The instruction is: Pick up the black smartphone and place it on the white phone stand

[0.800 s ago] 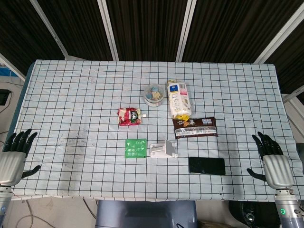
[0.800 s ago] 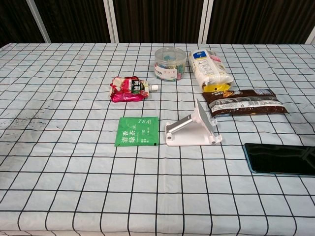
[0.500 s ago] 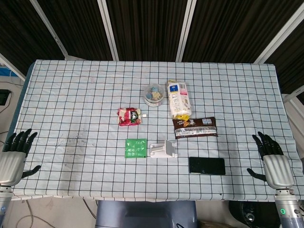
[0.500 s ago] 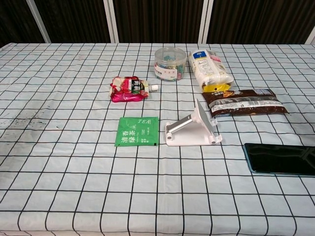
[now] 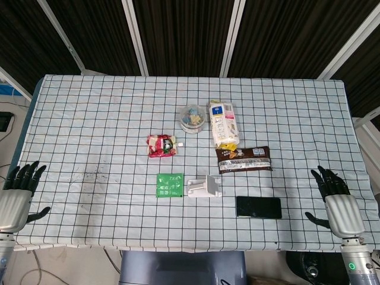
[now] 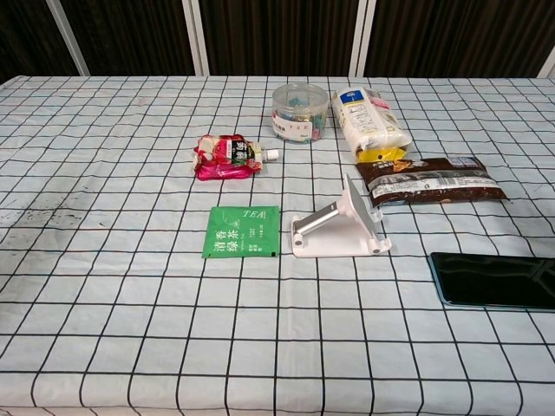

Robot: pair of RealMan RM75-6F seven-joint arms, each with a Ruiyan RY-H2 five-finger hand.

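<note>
Starting point, by my reading: nothing of the task is done. Black smartphone (image 5: 258,207) lies flat, screen up, on the checked cloth of the bench (image 5: 89,119), near the front edge, just right of the white phone stand (image 5: 203,187) and apart from it. Stand is bare, its tilted plate facing the phone's side in the chest view.

My right hand (image 5: 339,203) hangs off the right front corner of the bench, fingers spread, holding nothing, well apart from the phone. My left hand (image 5: 16,195) sits off the left front corner, fingers likewise spread and empty. Neither shows in the chest view.

Left to do, as I judge it: reach in, lift the phone, carry it the short way left, set it against the stand. Right hand is the nearer one. A flat phone on cloth gives little edge to get under.

Containers: one clear round tub (image 6: 300,111) toward the back, lid on, small coloured pieces inside; cannot tell what they are. Yellow-and-white snack bag (image 6: 368,121) just beside it, brown wrapper (image 6: 429,180) in front of that, red pouch (image 6: 227,156), green tea sachet (image 6: 242,231) left of the stand; all look sealed.
</note>
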